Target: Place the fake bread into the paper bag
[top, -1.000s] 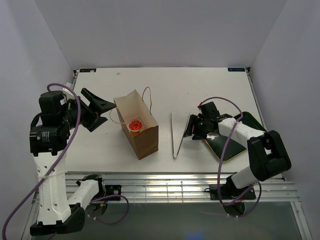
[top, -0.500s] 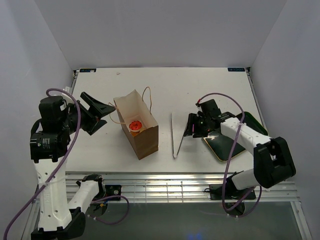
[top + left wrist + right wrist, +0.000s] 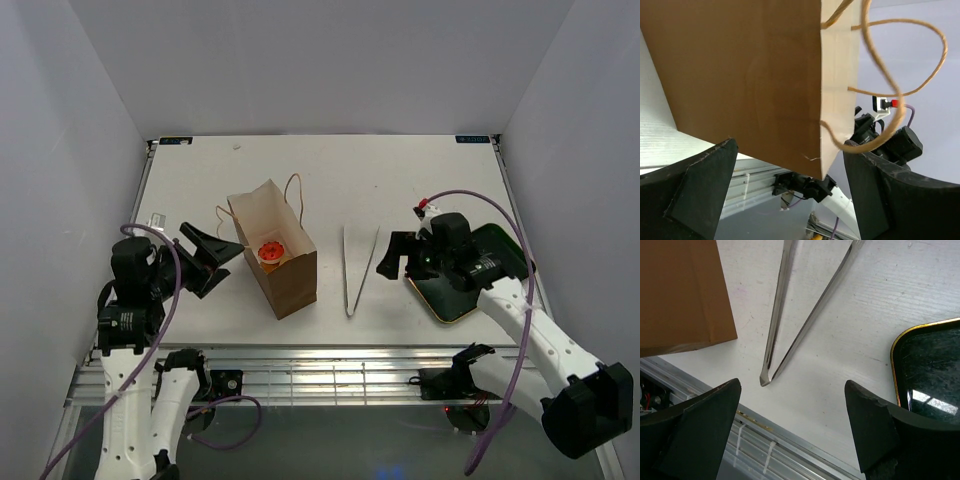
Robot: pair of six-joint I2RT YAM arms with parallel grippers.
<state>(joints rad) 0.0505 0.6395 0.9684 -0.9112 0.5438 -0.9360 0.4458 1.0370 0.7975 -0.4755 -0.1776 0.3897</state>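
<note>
The paper bag (image 3: pixel 292 283) is standing upright on the table (image 3: pixel 400 180), left of its middle, with its mouth facing up. A piece of fake bread is sitting inside it. The tongs (image 3: pixel 346 270) are lying flat just right of the bag and apart from it, their joined end pointing toward the near edge and their tips toward the far side. The tray (image 3: pixel 447 293) is resting further right, near the right edge. The left gripper (image 3: pixel 222 262) is hovering just left of the bag, and the right gripper (image 3: pixel 385 255) is hanging between the tongs and the tray
</note>
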